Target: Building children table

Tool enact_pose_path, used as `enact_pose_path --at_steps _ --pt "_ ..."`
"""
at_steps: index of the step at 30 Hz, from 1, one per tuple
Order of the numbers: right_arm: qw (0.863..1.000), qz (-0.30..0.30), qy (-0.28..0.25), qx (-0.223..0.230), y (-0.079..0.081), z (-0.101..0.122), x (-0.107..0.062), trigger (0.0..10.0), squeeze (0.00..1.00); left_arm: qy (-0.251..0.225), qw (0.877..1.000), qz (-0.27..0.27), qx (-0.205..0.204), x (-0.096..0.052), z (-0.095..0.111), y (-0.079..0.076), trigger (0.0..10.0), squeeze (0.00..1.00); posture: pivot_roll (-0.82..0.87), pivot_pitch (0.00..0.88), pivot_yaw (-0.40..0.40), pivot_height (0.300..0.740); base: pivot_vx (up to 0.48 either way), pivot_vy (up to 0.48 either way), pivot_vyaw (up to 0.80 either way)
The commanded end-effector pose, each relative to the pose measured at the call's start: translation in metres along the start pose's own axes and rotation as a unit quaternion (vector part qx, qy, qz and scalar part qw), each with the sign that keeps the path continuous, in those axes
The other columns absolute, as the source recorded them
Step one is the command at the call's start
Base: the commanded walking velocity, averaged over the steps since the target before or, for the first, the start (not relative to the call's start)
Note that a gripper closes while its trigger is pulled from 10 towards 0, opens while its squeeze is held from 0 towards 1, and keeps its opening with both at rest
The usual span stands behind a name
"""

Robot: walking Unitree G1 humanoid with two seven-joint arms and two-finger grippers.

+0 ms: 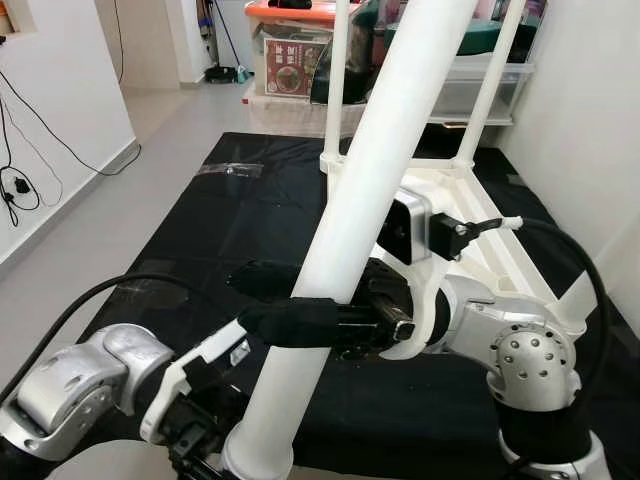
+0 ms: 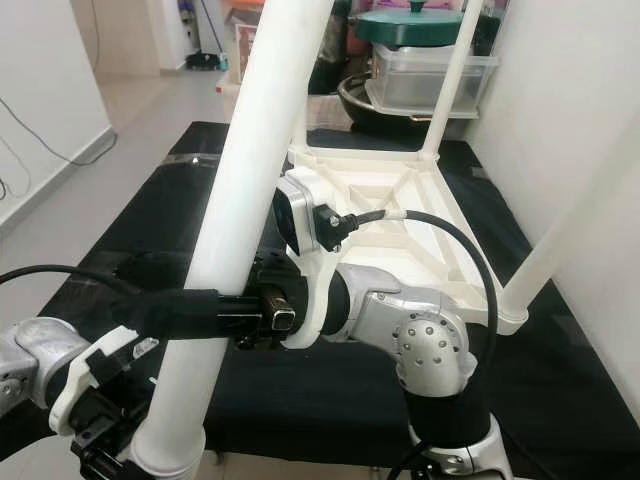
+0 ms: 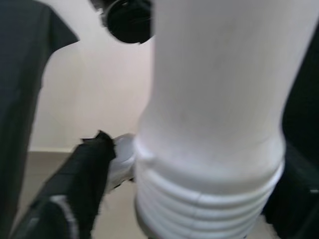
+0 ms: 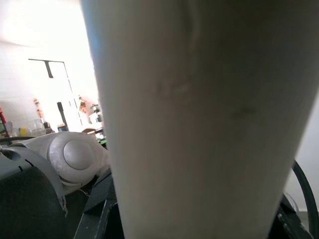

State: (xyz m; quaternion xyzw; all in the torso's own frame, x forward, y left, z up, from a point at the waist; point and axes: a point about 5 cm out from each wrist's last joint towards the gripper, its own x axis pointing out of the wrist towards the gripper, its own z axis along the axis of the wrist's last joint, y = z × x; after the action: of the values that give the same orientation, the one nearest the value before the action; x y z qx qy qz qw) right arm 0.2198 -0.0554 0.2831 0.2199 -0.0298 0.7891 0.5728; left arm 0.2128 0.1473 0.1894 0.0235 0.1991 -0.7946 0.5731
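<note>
Right tool (image 1: 290, 300) clamped round white table leg (image 1: 370, 190), left tool (image 1: 215, 425) open around its threaded base

Black mat (image 1: 200, 230) spread on the table; small clear bag (image 1: 230, 170) lies near its far edge. Clear bins (image 2: 430, 75) stacked at the back, one with green lid (image 2: 420, 25). Black cables (image 1: 20, 150) hang on left wall.
</note>
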Motion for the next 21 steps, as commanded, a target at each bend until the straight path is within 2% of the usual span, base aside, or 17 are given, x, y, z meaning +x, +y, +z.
enact_pose_path --at_steps 1,4,5,7,9,10,11,12,13,16,17,19,21 --pt "1.000 0.025 -0.008 -0.003 0.005 0.002 0.003 0.0 0.00 0.017 0.999 0.040 -0.002 -0.011 -0.003 0.005 10.0 1.00 0.03 0.000 -0.021 0.740 0.000 0.000 0.00" --pt "1.000 0.022 -0.009 -0.005 0.005 0.002 0.002 0.0 0.00 0.015 0.999 0.048 -0.001 -0.015 -0.001 0.007 10.0 1.00 0.03 0.000 -0.021 0.740 0.000 0.000 0.00" --pt "1.000 0.004 -0.012 -0.016 0.001 0.005 -0.003 0.0 0.00 0.011 0.997 0.076 0.013 -0.028 0.005 0.008 10.0 1.00 0.03 0.000 -0.021 0.740 0.000 0.000 0.00" --pt "1.000 -0.004 -0.014 -0.021 -0.001 0.007 -0.005 0.0 0.00 0.008 0.996 0.087 0.018 -0.032 0.008 0.008 10.0 1.00 0.03 0.000 -0.019 0.740 0.000 0.000 0.00" --pt "0.998 -0.040 -0.024 -0.040 -0.008 0.013 -0.015 0.0 0.00 -0.002 0.991 0.130 0.039 -0.044 0.015 0.008 10.0 1.00 0.03 0.000 -0.021 0.740 0.000 0.000 0.00" --pt "0.998 -0.040 -0.024 -0.040 -0.008 0.013 -0.015 0.0 0.00 -0.002 0.991 0.130 0.039 -0.044 0.015 0.008 10.0 1.00 0.03 0.000 -0.021 0.740 0.000 0.000 0.00" --pt "0.997 -0.055 -0.028 -0.049 -0.011 0.015 -0.019 0.0 0.00 -0.007 0.988 0.147 0.047 -0.048 0.017 0.007 10.0 0.13 0.03 0.000 -0.022 0.740 0.000 0.000 0.00" --pt "0.997 -0.055 -0.028 -0.049 -0.011 0.015 -0.019 0.0 0.00 -0.007 0.988 0.147 0.047 -0.048 0.017 0.007 10.0 0.13 0.03 0.000 -0.022 0.740 0.000 0.000 0.00" --pt "0.992 -0.098 -0.037 -0.067 -0.019 0.021 -0.029 0.0 0.00 -0.014 0.981 0.183 0.065 -0.057 0.021 0.005 10.0 0.00 0.04 0.000 -0.024 0.740 0.000 0.000 0.00" --pt "0.971 -0.202 -0.062 -0.109 -0.038 0.039 -0.057 0.0 0.00 -0.055 0.956 0.267 0.105 -0.078 0.032 -0.004 10.0 0.00 0.04 0.000 -0.031 0.740 0.000 0.000 0.00" --pt "0.971 -0.202 -0.062 -0.109 -0.038 0.039 -0.057 0.0 0.00 -0.055 0.956 0.267 0.105 -0.078 0.032 -0.004 10.0 0.00 0.04 0.000 -0.031 0.740 0.000 0.000 0.00" --pt "0.958 -0.245 -0.073 -0.134 -0.045 0.050 -0.072 0.0 0.00 -0.093 0.944 0.292 0.118 -0.082 0.038 -0.014 10.0 0.00 0.05 0.000 -0.044 0.740 0.000 0.000 0.00" --pt "0.948 -0.268 -0.081 -0.147 -0.049 0.059 -0.080 0.0 0.00 -0.104 0.939 0.302 0.125 -0.082 0.040 -0.019 10.0 0.00 0.07 0.000 -0.057 0.740 0.000 0.000 0.00"
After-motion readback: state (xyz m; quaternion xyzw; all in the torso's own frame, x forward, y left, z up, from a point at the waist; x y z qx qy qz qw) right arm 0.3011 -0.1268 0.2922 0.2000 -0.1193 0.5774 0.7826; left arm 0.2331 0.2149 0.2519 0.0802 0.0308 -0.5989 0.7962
